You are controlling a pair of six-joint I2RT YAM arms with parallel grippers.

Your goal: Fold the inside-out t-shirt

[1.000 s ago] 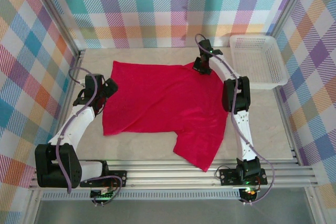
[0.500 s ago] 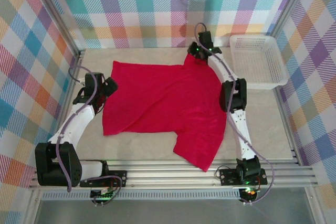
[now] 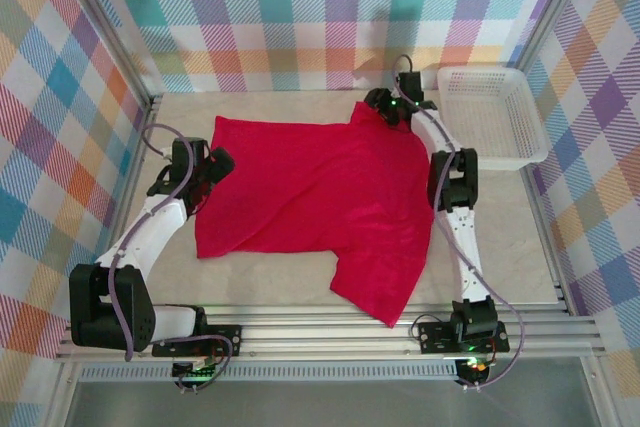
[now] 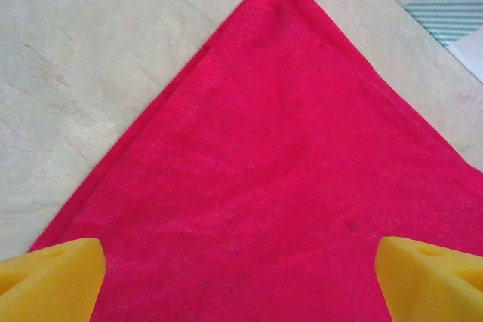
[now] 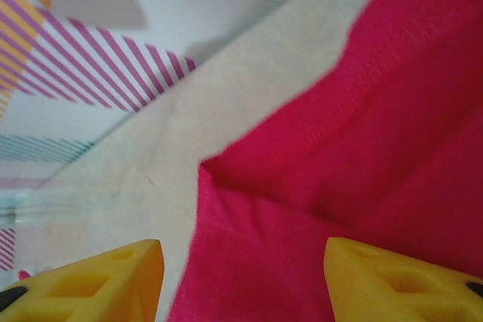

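Beige table (image 3: 280, 272) holds one t-shirt (image 3: 320, 197), one basket (image 3: 490, 117); left gripper (image 4: 241, 262) and right gripper (image 5: 245, 269) gape empty.

Top view looks down; wrist views close, seemingly oblique; t-shirt (image 3: 310, 187) shared.

The bright red t-shirt (image 3: 310, 192) lay spread mostly flat near the middle of the beige table (image 3: 270, 282). Its broad body ran left to right and showed only shallow wrinkles. 1 long flap of fabric reached toward the near edge at the right. At the far right edge, the cloth was creased into a soft fold.
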